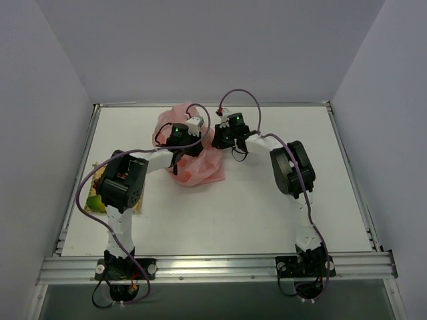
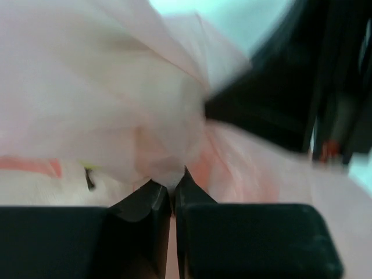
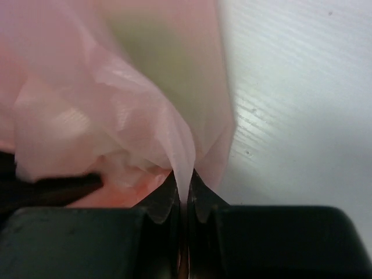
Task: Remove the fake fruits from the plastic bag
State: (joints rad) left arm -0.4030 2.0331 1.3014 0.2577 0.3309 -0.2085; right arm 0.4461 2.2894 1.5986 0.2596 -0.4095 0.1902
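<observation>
Clearly, both pairs of fingers are pinched tight on film, not on fruit. The left gripper (image 2: 173,186) has its two black jaws all but touching, with a fold of the thin, translucent pink plastic bag (image 2: 104,87) trapped between the tips. The right gripper (image 3: 185,187) is closed the same way on another pleat of that bag, which rises as a peak straight out of its tips.

Outward from the fingers, the bag billows up and away from each wrist camera. What the next move turns on is that the two pinches sit on opposite sides of one soft sack, the grippers facing each other across it. From overhead, the bag's bulk runs from far left to near right, most of it spilling toward the bases, below and between the two grippers. The left arm is over its middle and the right arm is at its right-hand edge. Drawing the pinches apart is, I judge, what would open it.

The fake fruits are hard to place. The left wrist view shows an orange-pink patch low at the left behind the film, too blurred to name. The right wrist view shows a yellowish tint through the upper film, and bare white table (image 3: 290,116) to the right. Only the top view shows the flat yellow woven mat (image 1: 95,190) at the table's left edge. On it lies what looks like a yellow-green rounded fruit (image 1: 93,203), beside the left arm's elbow and well apart from the bag.
</observation>
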